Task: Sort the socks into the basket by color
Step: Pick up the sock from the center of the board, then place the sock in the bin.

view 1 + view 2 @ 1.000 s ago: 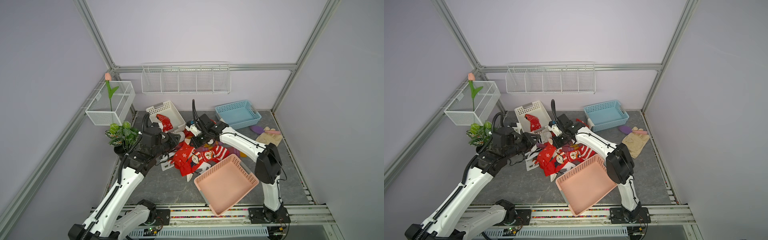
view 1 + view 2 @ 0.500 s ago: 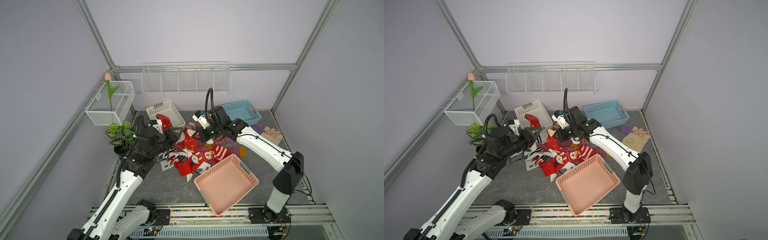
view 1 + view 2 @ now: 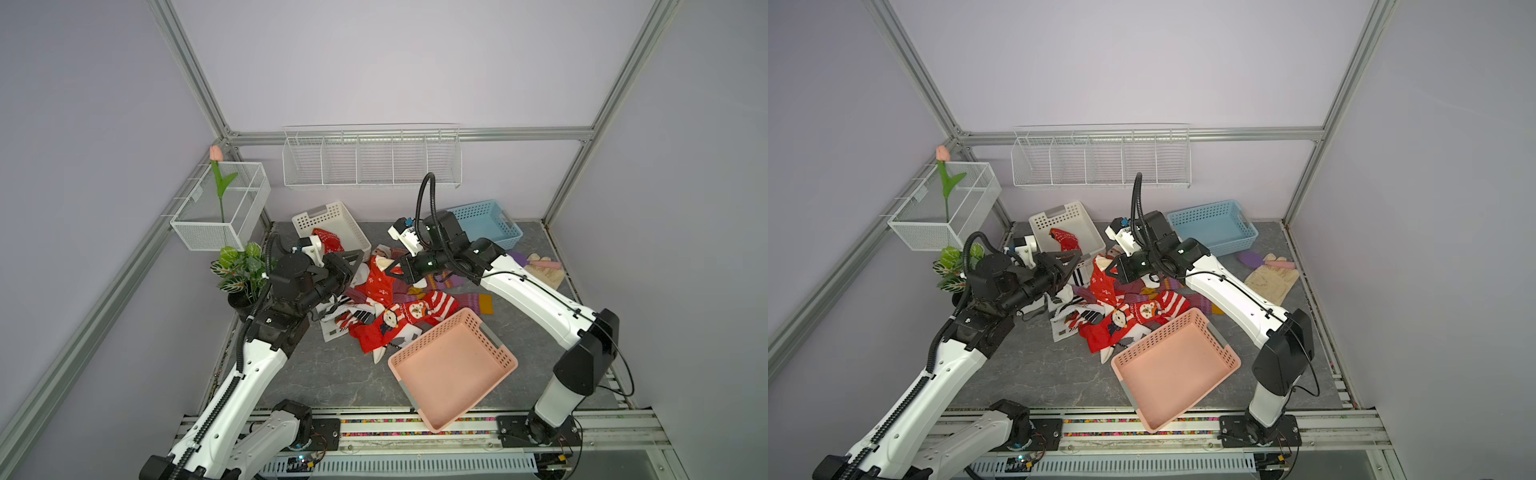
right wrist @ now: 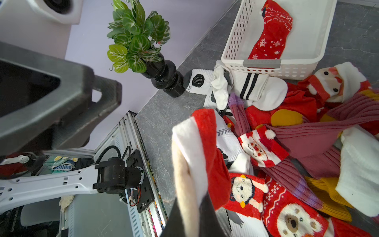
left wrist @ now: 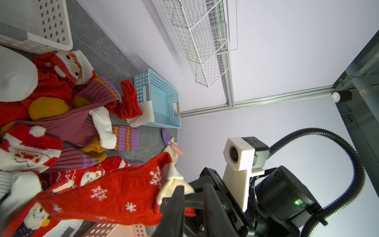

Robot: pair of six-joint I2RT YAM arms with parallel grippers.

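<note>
Right gripper [image 3: 392,270] is pinching the white cuff of a red snowflake sock [image 3: 380,286], jaws clamped tight on it. That's the big change: 1 second ago that arm was down low with its nose in the sock pile [image 3: 399,316], and now it's pulled up and back with the sock dangling above the heap. The toe end hangs right down to the other socks in both top views, so I can't tell if it's fully clear yet. Left gripper [image 3: 353,266] is pressed together too, with nothing in it that I can see. It's parked just beside the white basket [image 4: 260,67], pointing at the hanging sock. I'd call the pick done and the carry next. 1 matching red snowflake sock [image 4: 270,32] already lies in the white basket, so my guess is this one belongs there too. The pink basket [image 3: 453,370] and blue basket [image 3: 486,224] sit empty. Loads left to sort though, and that left one sits kind of in the path.
</note>
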